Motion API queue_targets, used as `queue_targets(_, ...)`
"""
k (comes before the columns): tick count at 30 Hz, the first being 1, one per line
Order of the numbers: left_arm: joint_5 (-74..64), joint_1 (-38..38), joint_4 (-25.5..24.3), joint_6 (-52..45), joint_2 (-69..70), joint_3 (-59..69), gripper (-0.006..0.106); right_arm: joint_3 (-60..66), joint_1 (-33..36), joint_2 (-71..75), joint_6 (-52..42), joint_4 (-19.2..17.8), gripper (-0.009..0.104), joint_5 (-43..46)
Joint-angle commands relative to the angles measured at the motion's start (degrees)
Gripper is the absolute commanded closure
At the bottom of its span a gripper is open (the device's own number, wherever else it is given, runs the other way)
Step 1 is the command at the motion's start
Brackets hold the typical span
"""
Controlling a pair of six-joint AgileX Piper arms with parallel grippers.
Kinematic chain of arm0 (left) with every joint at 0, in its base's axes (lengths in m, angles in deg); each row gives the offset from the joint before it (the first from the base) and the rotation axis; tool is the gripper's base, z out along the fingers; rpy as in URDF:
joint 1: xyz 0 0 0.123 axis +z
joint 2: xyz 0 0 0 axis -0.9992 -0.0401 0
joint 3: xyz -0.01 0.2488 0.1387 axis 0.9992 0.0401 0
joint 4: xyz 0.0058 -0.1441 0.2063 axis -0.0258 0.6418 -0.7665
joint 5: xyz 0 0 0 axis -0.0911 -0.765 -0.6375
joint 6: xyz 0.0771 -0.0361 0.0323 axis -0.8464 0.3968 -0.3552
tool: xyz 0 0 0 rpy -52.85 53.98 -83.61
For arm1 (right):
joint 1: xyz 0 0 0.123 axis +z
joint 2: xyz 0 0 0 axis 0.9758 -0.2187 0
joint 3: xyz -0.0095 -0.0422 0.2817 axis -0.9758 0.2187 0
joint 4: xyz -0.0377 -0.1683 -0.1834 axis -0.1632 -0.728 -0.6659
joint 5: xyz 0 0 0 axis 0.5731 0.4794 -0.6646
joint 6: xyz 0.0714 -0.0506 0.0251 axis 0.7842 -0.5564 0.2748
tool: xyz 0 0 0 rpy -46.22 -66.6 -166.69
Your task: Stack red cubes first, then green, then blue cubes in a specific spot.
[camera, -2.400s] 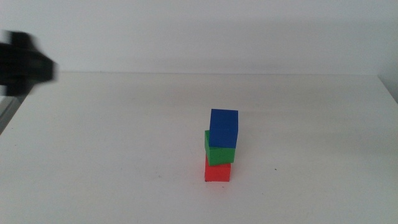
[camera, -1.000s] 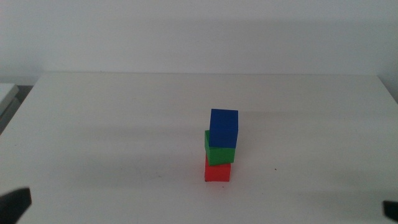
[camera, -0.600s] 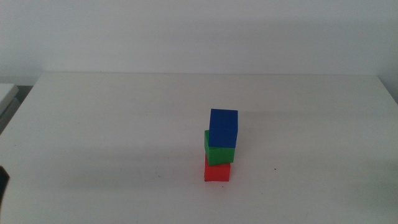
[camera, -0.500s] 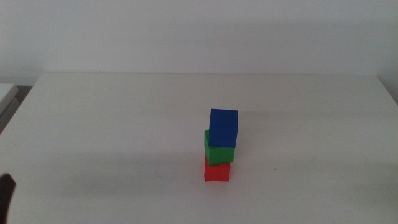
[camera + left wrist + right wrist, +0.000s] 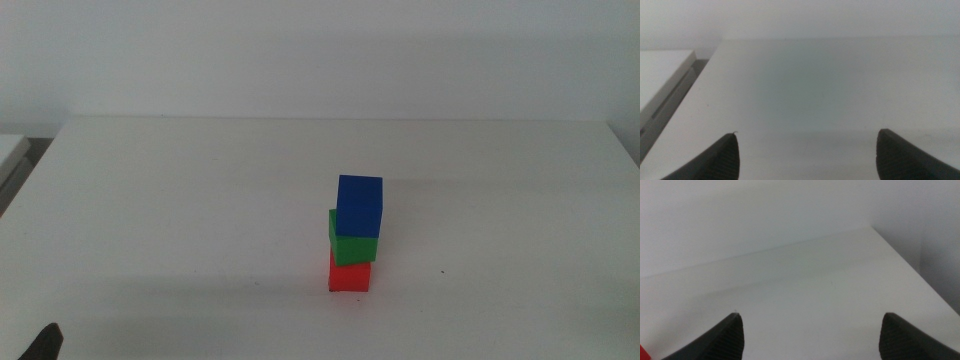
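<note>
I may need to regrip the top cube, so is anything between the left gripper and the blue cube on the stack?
Nothing visible stands in the way. The left gripper, jaws open, waits at the near left table edge. Only bare white tabletop lies between it and the small matte blue cube, which tops the green cube and red cube.

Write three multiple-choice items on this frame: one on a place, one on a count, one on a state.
1. Where is the blue cube?
A. on the green cube
B. on the table
C. under the red cube

2. How many cubes are stacked?
A. two
B. three
C. four

3. How do the left gripper jaws stand?
A. shut on a cube
B. shut, empty
C. open, empty

Key: 1 A, blue tops the stack, shifted slightly sideways. 2 B, red, green, blue. 3 C, the left wrist view shows a wide gap over bare table; the right gripper looks alike.
</note>
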State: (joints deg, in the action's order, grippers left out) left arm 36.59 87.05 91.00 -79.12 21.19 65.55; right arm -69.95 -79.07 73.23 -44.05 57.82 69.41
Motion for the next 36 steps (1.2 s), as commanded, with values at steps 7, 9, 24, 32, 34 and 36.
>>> queue_targets(7, 1.73, 0.02, 0.01, -0.01, 0.14, 0.83, 0.007, 0.18, -0.45, 0.25, -0.36, -0.51, 0.016, 2.96)
queue_targets(9, 1.73, 0.02, 0.01, -0.01, 0.14, 0.83, 0.007, 0.18, -0.45, 0.25, -0.36, -0.51, 0.016, 2.96)
queue_targets(24, 1.84, 0.02, 0.01, -0.01, 0.14, 0.83, 0.007, 0.18, 0.67, 0.25, -25.06, 4.71, 0.008, 8.92)
queue_targets(32, 1.84, 0.02, -0.11, -0.01, 0.14, 0.83, 0.007, 0.18, 0.67, 0.25, -23.84, 4.46, 0.008, 9.1)
queue_targets(34, 1.95, 0.03, -0.01, -0.01, 0.14, 0.83, 0.007, 0.18, 0.67, 0.25, -23.84, 4.46, 0.008, 9.1)
queue_targets(36, 1.95, 0.03, 0.54, -0.01, 0.14, 0.83, 0.007, 0.18, 0.67, 0.25, -22.78, 4.46, 0.008, 9.09)
